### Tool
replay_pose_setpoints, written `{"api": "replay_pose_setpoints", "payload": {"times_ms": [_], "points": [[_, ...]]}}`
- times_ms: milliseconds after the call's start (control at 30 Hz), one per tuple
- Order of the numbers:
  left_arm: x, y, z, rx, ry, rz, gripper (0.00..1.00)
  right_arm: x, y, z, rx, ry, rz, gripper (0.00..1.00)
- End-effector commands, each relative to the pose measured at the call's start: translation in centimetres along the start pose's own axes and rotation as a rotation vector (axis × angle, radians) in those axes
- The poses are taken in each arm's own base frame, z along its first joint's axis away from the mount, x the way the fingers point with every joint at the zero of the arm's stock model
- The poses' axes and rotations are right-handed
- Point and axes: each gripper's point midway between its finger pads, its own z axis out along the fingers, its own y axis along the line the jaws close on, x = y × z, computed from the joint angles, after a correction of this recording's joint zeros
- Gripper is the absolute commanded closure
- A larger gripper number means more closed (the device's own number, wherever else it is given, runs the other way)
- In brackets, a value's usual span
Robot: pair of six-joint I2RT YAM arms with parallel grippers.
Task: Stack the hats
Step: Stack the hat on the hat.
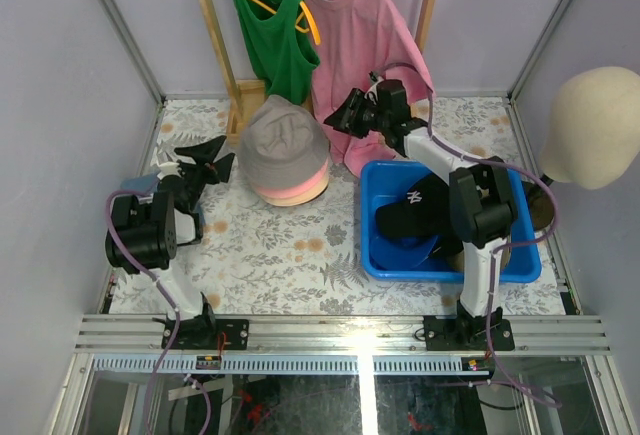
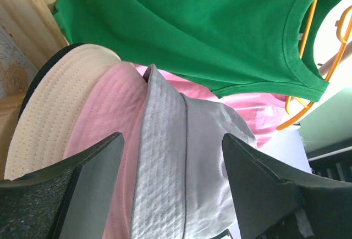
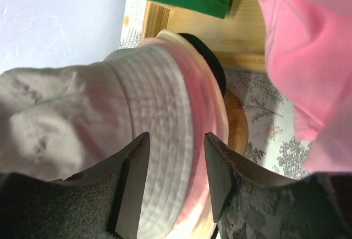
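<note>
**Hats, mid-stack.** Four bucket hats sit nested in one stack [image 1: 288,155] at the back of the worktop [image 1: 280,255], just in front of the hanging shirts [image 1: 350,45]. The grey hat [image 1: 285,133] is on top, the pink hat [image 2: 104,112] and beige hat [image 2: 55,107] lie under it, and the rim of a black hat [image 3: 202,48] shows at the bottom. That part of your job looks done.

Both arms flank the pile with nothing in them. The left gripper [image 1: 222,154] has its jaws wide apart just left of it. The right gripper [image 1: 340,113] has its jaws apart at the grey brim on the other side; you cannot tell whether they touch the fabric.

What is left lies in the blue bin [image 1: 450,275] on the right. It holds a black cap [image 1: 415,205] with a white logo and what looks like a blue cap [image 1: 400,247] beneath it, neither yet on the stack. The right arm blocks part of the bin, so more may be hidden there. By this reckoning you are past halfway, with the caps to add.
</note>
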Motion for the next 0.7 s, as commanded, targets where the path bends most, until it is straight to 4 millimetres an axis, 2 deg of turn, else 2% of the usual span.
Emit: {"api": "replay_pose_setpoints", "payload": {"times_ms": [0, 200, 400, 667], "points": [[1.6, -1.2, 0.7, 0.072, 0.101, 0.021, 0.28, -1.9, 3.3, -2.9, -0.085, -0.093, -0.01, 0.49], [2.3, -1.2, 1.4, 0.09, 0.153, 0.018, 0.28, -0.2, 3.2, -3.7, -0.116, -0.069, 0.06, 0.48], [3.4, -1.0, 2.3, 0.091, 0.21, 0.009, 0.28, 0.8, 2.9, -3.1, -0.129, -0.042, 0.108, 0.48], [4.3, 0.0, 2.7, 0.084, 0.239, -0.004, 0.37, 2.0, 2.5, -2.1, -0.13, -0.007, 0.152, 0.48]]}}
